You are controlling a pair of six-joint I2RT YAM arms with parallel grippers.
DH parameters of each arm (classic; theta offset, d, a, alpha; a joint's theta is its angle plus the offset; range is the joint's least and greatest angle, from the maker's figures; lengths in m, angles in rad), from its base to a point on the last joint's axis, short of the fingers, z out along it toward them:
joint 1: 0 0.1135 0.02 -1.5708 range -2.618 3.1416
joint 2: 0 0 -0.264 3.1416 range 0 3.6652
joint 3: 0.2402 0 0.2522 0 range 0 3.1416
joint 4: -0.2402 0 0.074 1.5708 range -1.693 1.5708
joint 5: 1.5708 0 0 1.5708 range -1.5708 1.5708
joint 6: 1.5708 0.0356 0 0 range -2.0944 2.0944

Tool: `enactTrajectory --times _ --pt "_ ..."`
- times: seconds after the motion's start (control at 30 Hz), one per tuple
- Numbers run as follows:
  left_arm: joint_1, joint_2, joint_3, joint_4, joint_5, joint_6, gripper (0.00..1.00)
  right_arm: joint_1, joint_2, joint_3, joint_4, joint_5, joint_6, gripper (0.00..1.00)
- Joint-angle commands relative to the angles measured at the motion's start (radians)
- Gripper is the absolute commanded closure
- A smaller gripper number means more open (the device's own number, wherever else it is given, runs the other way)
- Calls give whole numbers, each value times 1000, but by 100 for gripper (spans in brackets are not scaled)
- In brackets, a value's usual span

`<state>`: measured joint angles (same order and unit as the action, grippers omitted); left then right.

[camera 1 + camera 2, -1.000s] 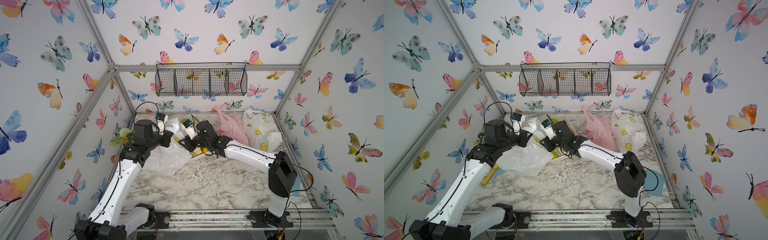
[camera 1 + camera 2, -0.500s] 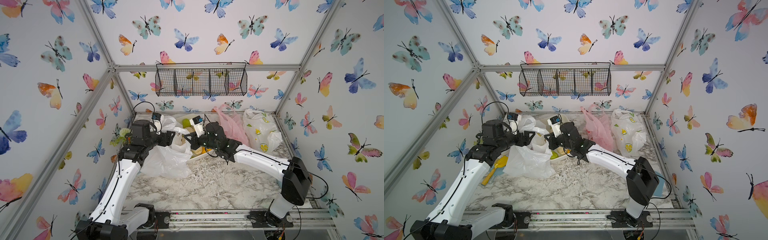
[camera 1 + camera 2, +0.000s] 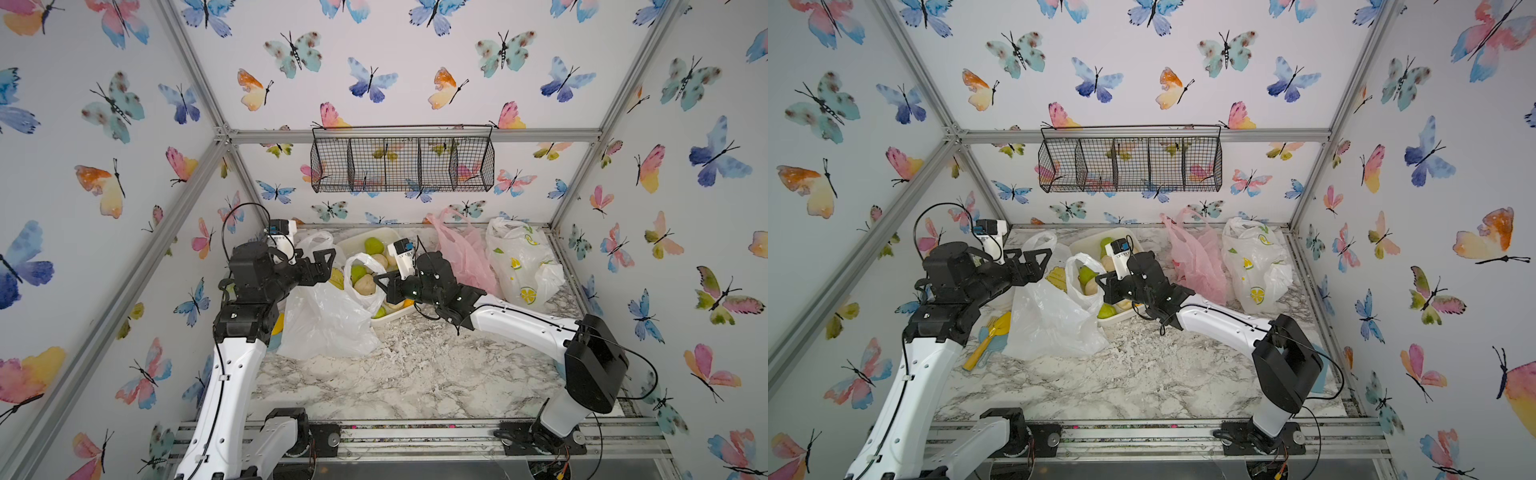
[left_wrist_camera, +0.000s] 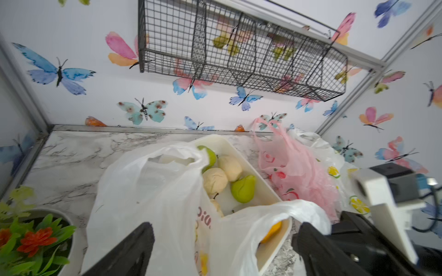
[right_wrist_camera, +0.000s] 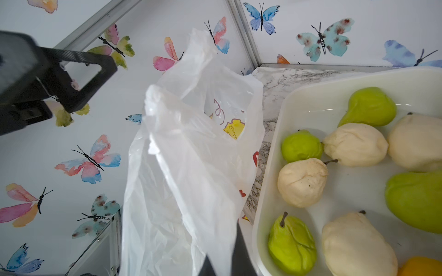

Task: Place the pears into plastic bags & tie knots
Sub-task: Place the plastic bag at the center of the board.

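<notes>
L gripper (image 3: 330, 265) is gaping wide, clamping nothing. The white doodle bag (image 3: 328, 320) is slumping on the marble top (image 3: 415, 365) just below & in front of it, with 1 handle loop poking up right beside the open jaws. Touching or not, can't tell. The bag is sitting between the 2 grippers. R gripper (image 3: 379, 286) is pinching shut on the bag's other handle, keeping that side lifted. The tray (image 5: 270, 167) is lying just behind & under the R gripper, with pears (image 5: 302, 181), green & cream, resting inside it, packed close. Out past the R gripper, near the back wall, the pink bag (image 3: 465, 257) & lemon bag (image 3: 519, 266) are slouching side by side.
</notes>
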<state>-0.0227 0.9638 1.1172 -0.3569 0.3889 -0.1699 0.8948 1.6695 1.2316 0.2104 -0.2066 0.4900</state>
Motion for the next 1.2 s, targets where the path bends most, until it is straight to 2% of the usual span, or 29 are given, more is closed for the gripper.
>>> enactTrajectory --times 0.0,0.03,0.1,0.23,0.47,0.6,0.73,0.83,0.87,0.9,0.97,1.0,1.13,1.17 --pt "0 16 20 -54 -161 11 1 -10 -39 -16 41 -16 10 97" --pt "0 46 30 -107 -265 25 1 -11 -40 -18 43 -19 9 97" --pt "0 106 44 -170 -334 60 1 -11 -39 -20 46 -33 10 97" --pt "-3 175 53 -127 -250 60 1 -11 -40 -43 82 -69 23 97" --pt "-13 353 37 -37 -257 52 1 -11 -62 -91 121 -87 38 97" --pt "-67 474 87 -30 -225 57 1 -11 -65 -124 143 -85 48 98" --pt "-139 578 118 -36 -282 94 2 -11 -68 -150 163 -95 62 97" --pt "-158 674 161 -131 -353 130 0 -10 -82 -171 174 -82 70 96" --pt "-159 710 185 -184 -374 141 5 -11 -93 -180 173 -73 70 96" --pt "-158 731 193 -206 -381 151 16 -11 -102 -186 172 -68 67 95" --pt "-157 738 196 -203 -397 162 50 -11 -130 -207 146 -56 60 94" --pt "-157 731 201 -194 -400 162 61 -11 -145 -218 132 -55 58 93" --pt "-155 718 267 -190 -383 181 98 -11 -213 -296 78 -40 52 88" --pt "-156 709 288 -197 -366 189 100 -11 -230 -308 51 -29 45 85"
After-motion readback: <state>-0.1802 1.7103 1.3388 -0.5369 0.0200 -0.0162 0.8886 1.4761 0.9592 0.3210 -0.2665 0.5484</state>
